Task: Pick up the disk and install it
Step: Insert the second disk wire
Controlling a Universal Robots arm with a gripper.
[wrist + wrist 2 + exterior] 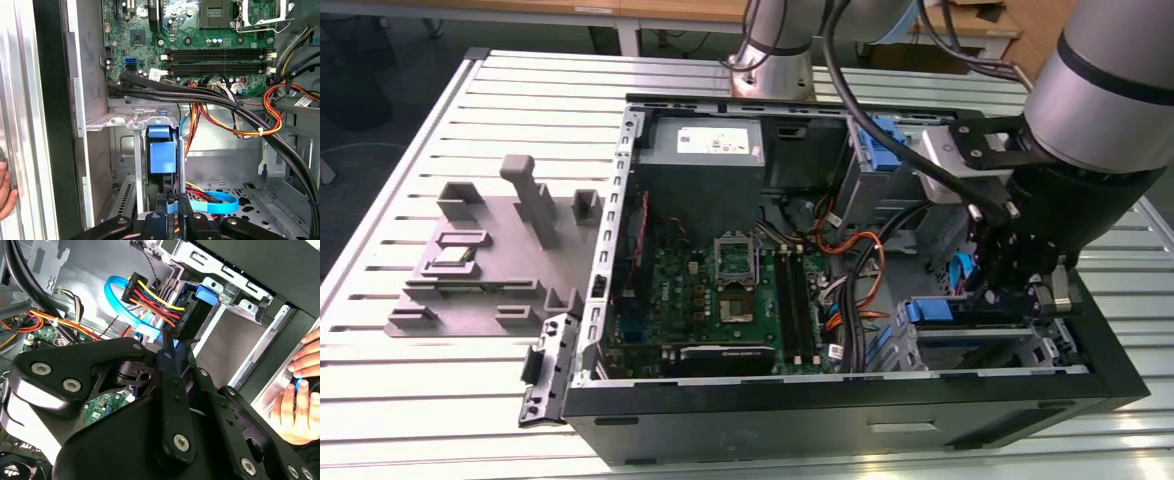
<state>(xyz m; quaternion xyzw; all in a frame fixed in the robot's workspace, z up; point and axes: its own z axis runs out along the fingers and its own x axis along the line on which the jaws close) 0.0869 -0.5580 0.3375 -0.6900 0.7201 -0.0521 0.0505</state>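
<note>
1. Over on the exterior view's right, my arm (pixel 1101 110) bends down from above into the open computer case (pixel 854 410), which lies on a slatted table (pixel 454 400). My pincer (pixel 1001 300) hangs low inside, at the metal drive bay (pixel 987 345). It is nearly closed. The disk (pixel 937 312) shows as a blue carrier edge just beside my pincer, at the bay's end. The case also holds a green motherboard (pixel 734 290) and a grey power supply (pixel 707 145). A grey fixture (pixel 480 260) sits on the table on the exterior view's left, right beside the case.

2. In the second wrist view, my pincer (pixel 167 347) points at the disk (pixel 195 315), which stands on edge in the bay with its blue carrier tab showing. The two look very close; I cannot tell if they touch. A bundle of red, yellow and black wires (pixel 155 297) and a flat blue cable (pixel 117 302) lie just beside it. A person's hands hold a small thing beyond the case wall.

3. In the first wrist view, my pincer (pixel 172 207) sits directly in line with the disk (pixel 162 155), whose blue carrier end is slotted upright between the bay's metal rails (pixel 130 120). The blue cable (pixel 215 202) loops on the case floor near my pincer. Black and orange cables (pixel 225 107) cross between the bay and the motherboard (pixel 200 30). A hand (pixel 5 192) shows beyond the case's outer edge.
</note>
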